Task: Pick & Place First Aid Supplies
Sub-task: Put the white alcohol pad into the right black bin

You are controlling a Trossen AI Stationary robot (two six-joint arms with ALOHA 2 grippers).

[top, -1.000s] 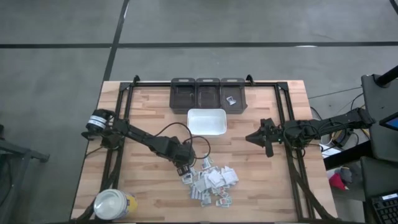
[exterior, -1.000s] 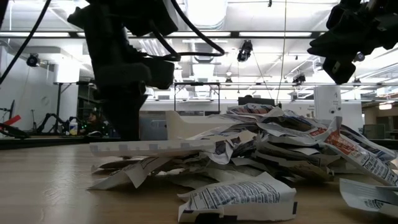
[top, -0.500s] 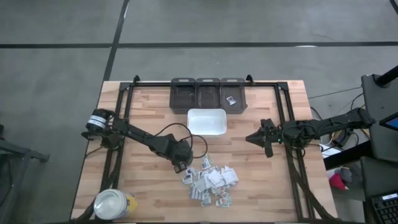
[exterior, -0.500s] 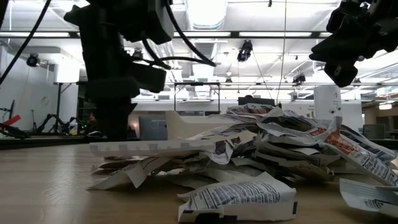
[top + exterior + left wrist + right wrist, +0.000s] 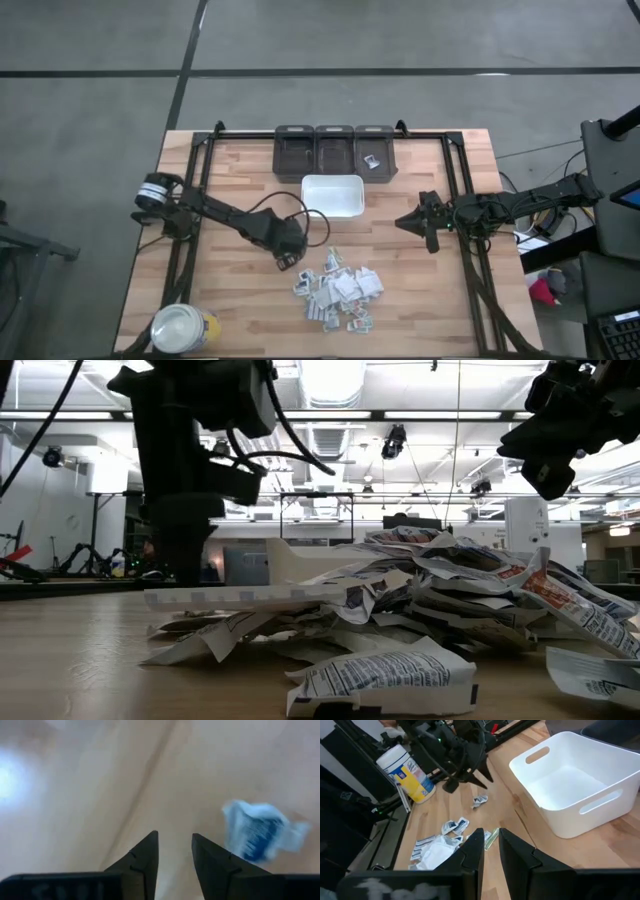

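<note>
The first aid supplies lie in a loose heap of small white printed packets on the wooden table, near its front edge; the low view shows the heap close up. My left gripper hangs just off the heap's left edge, pointing down at bare wood, open, with nothing between its fingers. One crumpled blue-printed packet lies on the table beside it, untouched. My right gripper waits at the table's right, nearly level, mostly closed and empty.
A white rectangular tray stands behind the heap, toward the far edge. Three dark bins line the far edge, the right one holding a packet. A yellow jar with a white lid stands at the near left corner.
My left gripper has drawn away from the heap's left edge toward the table's left and far side, rising a little and tipping to point more steeply down. The heap has stayed as it was.
</note>
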